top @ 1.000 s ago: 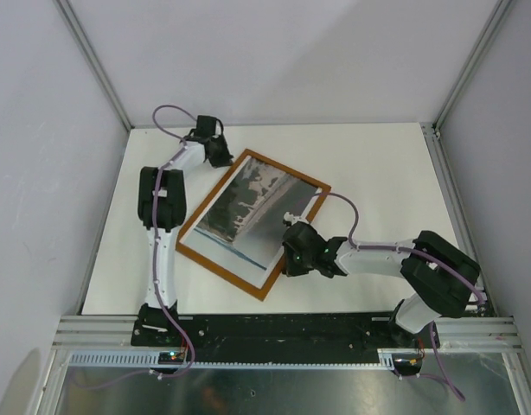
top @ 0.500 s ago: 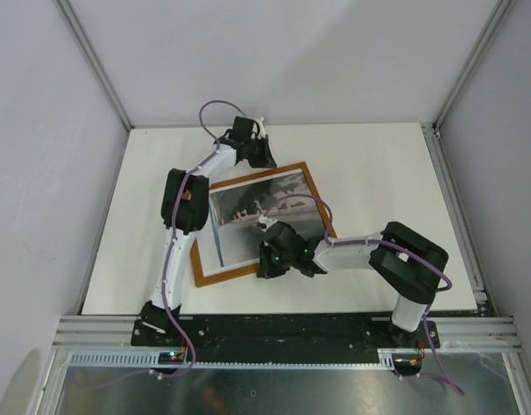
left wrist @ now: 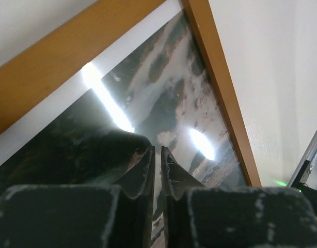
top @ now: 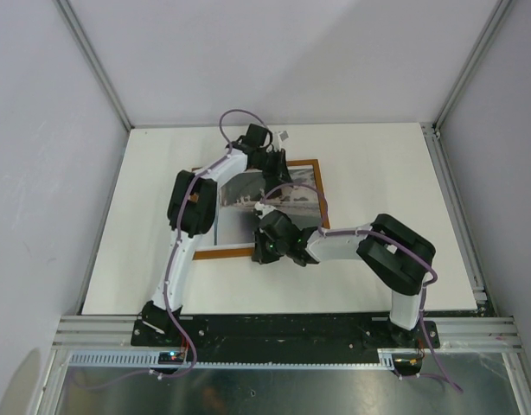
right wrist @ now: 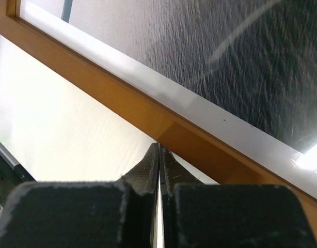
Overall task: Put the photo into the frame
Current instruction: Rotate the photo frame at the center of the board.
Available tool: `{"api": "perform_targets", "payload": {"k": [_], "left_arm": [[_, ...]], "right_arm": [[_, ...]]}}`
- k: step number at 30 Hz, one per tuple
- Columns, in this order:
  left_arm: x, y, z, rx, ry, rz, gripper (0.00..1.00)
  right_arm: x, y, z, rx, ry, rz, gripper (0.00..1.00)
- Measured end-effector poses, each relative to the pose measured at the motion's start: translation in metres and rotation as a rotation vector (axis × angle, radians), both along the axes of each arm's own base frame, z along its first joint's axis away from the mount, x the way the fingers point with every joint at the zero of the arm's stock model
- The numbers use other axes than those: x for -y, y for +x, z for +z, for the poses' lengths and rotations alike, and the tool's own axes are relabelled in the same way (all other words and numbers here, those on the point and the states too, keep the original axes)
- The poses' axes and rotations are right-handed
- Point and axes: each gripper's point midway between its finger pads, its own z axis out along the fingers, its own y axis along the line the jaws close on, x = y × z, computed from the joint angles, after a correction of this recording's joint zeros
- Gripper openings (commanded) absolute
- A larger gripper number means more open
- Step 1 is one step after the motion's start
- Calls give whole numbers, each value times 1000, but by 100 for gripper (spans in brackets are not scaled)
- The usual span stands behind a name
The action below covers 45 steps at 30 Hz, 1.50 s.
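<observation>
The frame (top: 222,253), a thin brown wooden rectangle, lies flat mid-table with the photo (top: 244,201) inside it. In the left wrist view the glossy photo (left wrist: 163,93) shows dark water and pale land with glare spots, bounded by the frame's rails (left wrist: 45,72). My left gripper (top: 278,169) hovers over the photo near the far rail. Its jaws (left wrist: 158,152) are parted by a narrow gap with nothing between them. My right gripper (top: 263,251) is shut. Its tips (right wrist: 159,145) touch the outer edge of the near rail (right wrist: 148,111), beyond which the photo (right wrist: 225,46) shows.
The white table (top: 378,173) is walled on three sides by pale panels. A metal rail (top: 283,333) with both arm bases runs along the near edge. The right arm's purple cable (top: 309,192) loops over the photo.
The frame with the photo has turned from a diagonal lie to roughly square with the table. Both arms swung with it toward the middle. The left jaws have parted slightly.
</observation>
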Motion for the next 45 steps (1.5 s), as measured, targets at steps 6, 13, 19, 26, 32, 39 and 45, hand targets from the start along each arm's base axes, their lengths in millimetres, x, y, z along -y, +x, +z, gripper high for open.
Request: {"api": "perform_targets", "payload": {"k": [6,13,19,26,32,39,45], "left_arm": [[-23,21,35,44,5,75,15],[-81,54,154,244,-10,301,12],[-218,39,192,243,60,767,5],[-374,-24,92,-19,241,1268,1],[-389,-57,45,-156,297,1345,0],[-390,-50,33,-165,282,1368,0],[-391,-49,19,-188,295,1367,0]], "right_arm": [[6,-1,6,21,-29,4,0],[13,0,60,88,21,-6,0],[69,53,102,140,26,-197,0],[188,134,90,113,-79,-555,0],[243,157,55,35,-152,-693,0],[256,156,16,-49,-215,-712,0],[256,152,7,-62,-219,-707,0]]}}
